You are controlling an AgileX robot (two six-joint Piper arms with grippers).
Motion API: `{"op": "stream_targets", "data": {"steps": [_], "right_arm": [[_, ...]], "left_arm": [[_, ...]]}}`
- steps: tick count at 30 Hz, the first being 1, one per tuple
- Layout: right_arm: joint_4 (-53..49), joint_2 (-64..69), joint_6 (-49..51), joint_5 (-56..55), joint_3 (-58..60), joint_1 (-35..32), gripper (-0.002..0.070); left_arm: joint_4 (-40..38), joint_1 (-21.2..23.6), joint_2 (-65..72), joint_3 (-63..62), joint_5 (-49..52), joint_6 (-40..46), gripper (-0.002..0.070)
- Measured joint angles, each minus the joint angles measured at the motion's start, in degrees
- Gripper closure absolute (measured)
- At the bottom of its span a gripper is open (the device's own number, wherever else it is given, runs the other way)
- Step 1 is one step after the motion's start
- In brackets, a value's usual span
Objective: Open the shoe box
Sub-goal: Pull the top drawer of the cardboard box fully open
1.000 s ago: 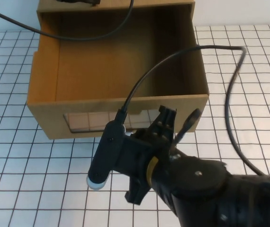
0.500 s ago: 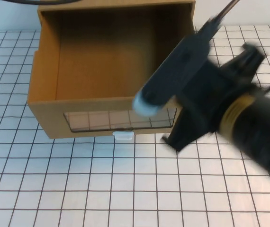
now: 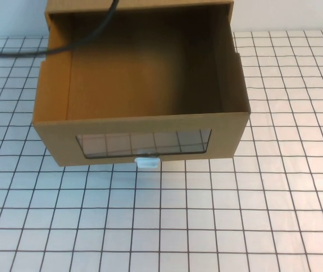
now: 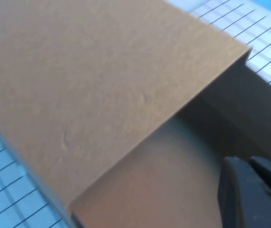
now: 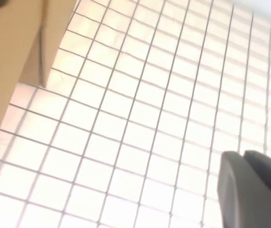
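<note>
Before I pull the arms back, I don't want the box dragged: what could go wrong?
The arm's own black cable hangs above the back left corner of the open shoe box; as the arm moves, it may snag the box and shift it. The left gripper hangs close above the box's inside and could clip the cardboard. The right gripper, shut, is over the table beside the box.

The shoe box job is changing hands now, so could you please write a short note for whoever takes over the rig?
Left tool: close over the shoe box, where the tray meets its outer sleeve; out of the high view.
Right tool: shut, holding nothing, above the gridded table beside the box.
Shoe box: tray slid out toward the robot, interior exposed; white pull tab at the windowed front's lower edge.
Done: box open.
Left: apparently nothing but parking the arms.
</note>
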Motion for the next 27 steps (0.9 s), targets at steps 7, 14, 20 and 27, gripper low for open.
{"op": "stream_targets", "data": {"steps": [7,14,20,27], "right_arm": [[22.4,-9.3,-15.2,-1.0,2.4,-15.5,0.0689],[31.0,-23.5,-17.0,-9.9,20.1,-19.2,0.0689],[35.1,-39.2,-17.1,-23.9,39.5,-19.2,0.0689],[37.6,-57.1,-17.3,-31.6,55.6,-19.2,0.0689]], "left_arm": [[0.5,0.0,-16.0,25.8,-19.1,7.1,0.0677],[-6.6,0.0,-32.3,51.8,-41.8,15.6,0.0677],[-12.5,0.0,-47.8,71.7,-56.7,20.0,0.0677],[-13.4,0.0,-68.3,91.7,-65.1,20.5,0.0677]]}}
